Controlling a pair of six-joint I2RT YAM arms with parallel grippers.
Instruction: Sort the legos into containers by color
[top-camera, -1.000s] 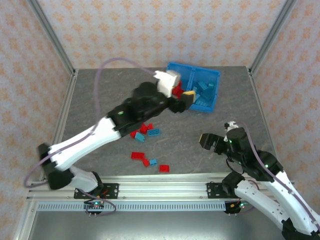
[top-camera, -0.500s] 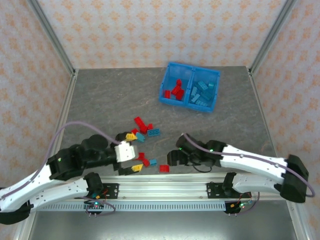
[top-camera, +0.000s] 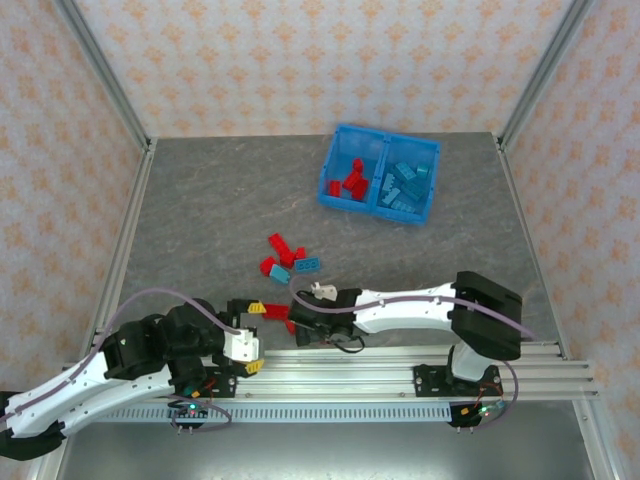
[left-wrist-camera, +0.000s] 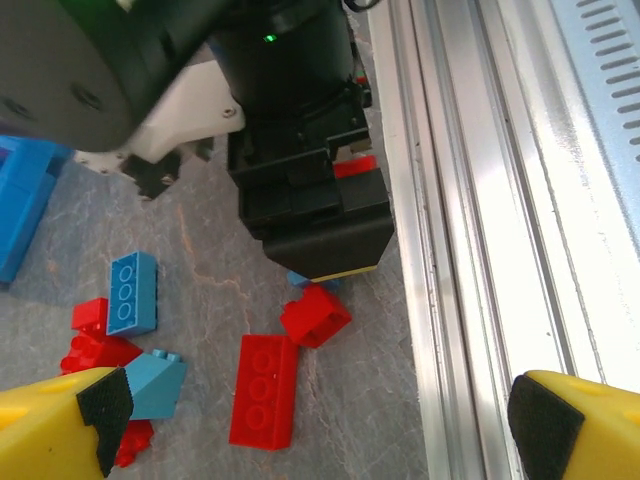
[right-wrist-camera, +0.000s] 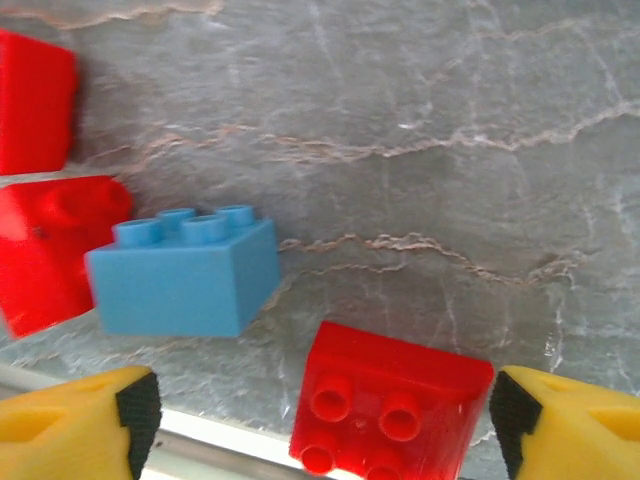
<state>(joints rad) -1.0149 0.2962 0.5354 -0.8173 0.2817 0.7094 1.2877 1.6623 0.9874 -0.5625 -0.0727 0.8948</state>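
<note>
My left gripper (left-wrist-camera: 318, 422) is up off the table by the near rail (left-wrist-camera: 450, 200). Its jaws are as wide as they go, and there is nothing in them. A long red brick (left-wrist-camera: 265, 390) lies flat just in front of it.

My right gripper (right-wrist-camera: 320, 425) is right beside it, low over the table (right-wrist-camera: 450, 150). Its jaws are open too. A small red brick (right-wrist-camera: 385, 410) sits between the fingers with a gap on its left side, so I am not holding it. A blue brick (right-wrist-camera: 185, 275) lies just past it.

Farther out, more legos (top-camera: 285, 255) lie loose, some red and some blue.

At the far side is the blue bin (top-camera: 326, 180). It has red bricks (top-camera: 350, 180) in its left part and blue ones (top-camera: 405, 185) in its right part.
</note>
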